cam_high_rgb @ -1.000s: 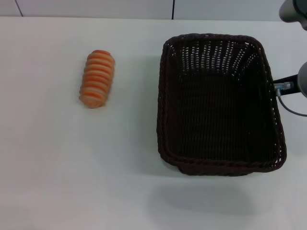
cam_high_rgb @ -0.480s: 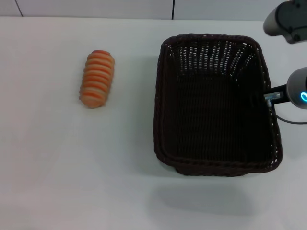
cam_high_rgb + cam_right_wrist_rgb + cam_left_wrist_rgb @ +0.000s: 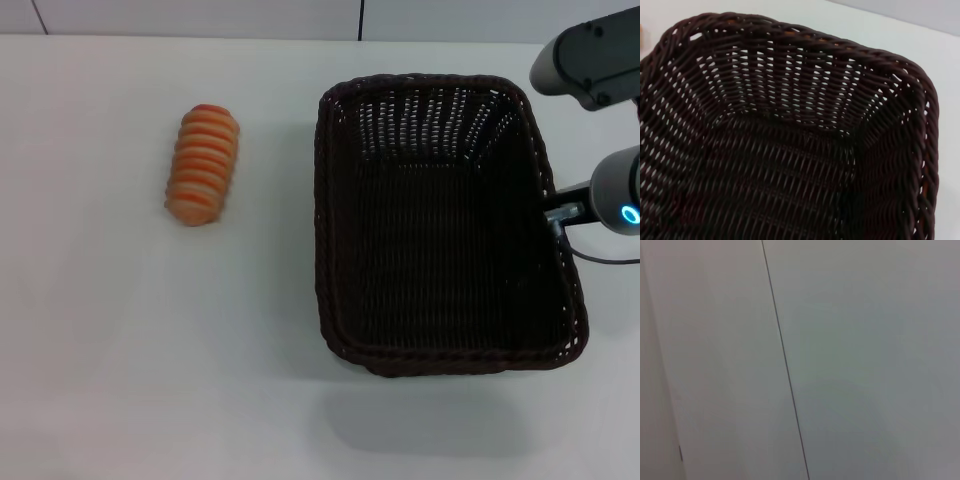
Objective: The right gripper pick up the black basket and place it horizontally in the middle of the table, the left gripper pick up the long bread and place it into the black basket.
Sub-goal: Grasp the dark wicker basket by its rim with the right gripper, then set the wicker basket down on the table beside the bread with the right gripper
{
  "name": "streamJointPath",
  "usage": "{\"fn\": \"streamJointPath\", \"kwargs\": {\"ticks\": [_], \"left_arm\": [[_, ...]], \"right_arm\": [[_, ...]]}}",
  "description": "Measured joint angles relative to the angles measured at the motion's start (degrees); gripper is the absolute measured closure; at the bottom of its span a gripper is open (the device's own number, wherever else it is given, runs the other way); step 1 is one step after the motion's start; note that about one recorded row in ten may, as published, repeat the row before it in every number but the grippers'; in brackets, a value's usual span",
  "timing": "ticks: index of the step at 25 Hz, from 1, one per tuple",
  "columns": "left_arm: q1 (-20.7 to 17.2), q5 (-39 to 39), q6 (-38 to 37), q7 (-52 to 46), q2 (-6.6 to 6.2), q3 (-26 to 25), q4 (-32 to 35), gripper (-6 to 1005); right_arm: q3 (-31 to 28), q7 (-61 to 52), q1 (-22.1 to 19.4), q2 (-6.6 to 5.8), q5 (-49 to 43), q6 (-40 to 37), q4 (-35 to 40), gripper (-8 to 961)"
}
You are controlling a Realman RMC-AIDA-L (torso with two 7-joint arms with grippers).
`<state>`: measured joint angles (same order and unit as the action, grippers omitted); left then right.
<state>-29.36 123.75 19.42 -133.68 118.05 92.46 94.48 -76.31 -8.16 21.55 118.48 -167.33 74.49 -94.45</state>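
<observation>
The black basket [image 3: 440, 220] is on the right half of the white table [image 3: 120, 350], long side running front to back, with a shadow on the table below its near end. My right gripper [image 3: 556, 213] is at the middle of the basket's right rim and is closing on it. The right wrist view is filled by the basket's woven inside [image 3: 790, 150]. The long bread [image 3: 202, 164], orange-brown with pale stripes, lies alone on the left of the table, well apart from the basket. My left gripper is out of view.
The table's far edge meets a pale wall with a dark seam [image 3: 361, 20]. The left wrist view shows only a pale flat panel with a thin dark seam [image 3: 785, 365].
The basket has moved left toward the table's middle together with the right arm, which has come further into view. The bread has not moved.
</observation>
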Motion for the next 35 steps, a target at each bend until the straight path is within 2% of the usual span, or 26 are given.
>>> {"fn": "streamJointPath", "kwargs": {"ticks": [4, 11, 15, 20, 26, 30, 31, 35], "left_arm": [[-0.4, 0.0, 0.0, 0.0, 0.06, 0.0, 0.4, 152], [-1.0, 0.0, -0.1, 0.0, 0.2, 0.1, 0.8, 152], [-1.6, 0.0, -0.1, 0.0, 0.26, 0.5, 1.3, 152], [-3.3, -0.1, -0.2, -0.4, 0.35, 1.5, 2.8, 153], [-4.6, -0.2, -0.2, -0.1, 0.43, 3.3, 4.7, 153], [-5.2, -0.1, -0.2, -0.1, 0.39, 4.0, 5.3, 152], [-5.3, -0.1, -0.2, -0.1, 0.32, 4.2, 5.4, 152], [-5.5, -0.1, -0.8, -0.3, 0.23, 4.5, 5.6, 152]], "right_arm": [[-1.5, 4.3, -0.6, 0.02, 0.0, -0.8, -0.8, 729], [-8.9, 18.7, -1.5, 0.32, 0.5, -1.2, -5.4, 736], [-11.0, 24.3, -1.0, 0.42, 1.7, -1.6, -5.8, 744], [-17.3, 36.9, 0.5, 0.4, 13.0, -3.5, -2.2, 753], [-25.2, 47.9, 4.9, -0.03, 20.8, 0.7, 4.9, 793], [-29.9, 52.8, 9.3, -0.14, 21.9, 6.5, 10.1, 802], [-31.7, 55.5, 11.1, -0.51, 22.3, 9.5, 12.0, 802], [-33.1, 59.4, 13.1, -1.29, 22.4, 13.2, 13.6, 802]]}}
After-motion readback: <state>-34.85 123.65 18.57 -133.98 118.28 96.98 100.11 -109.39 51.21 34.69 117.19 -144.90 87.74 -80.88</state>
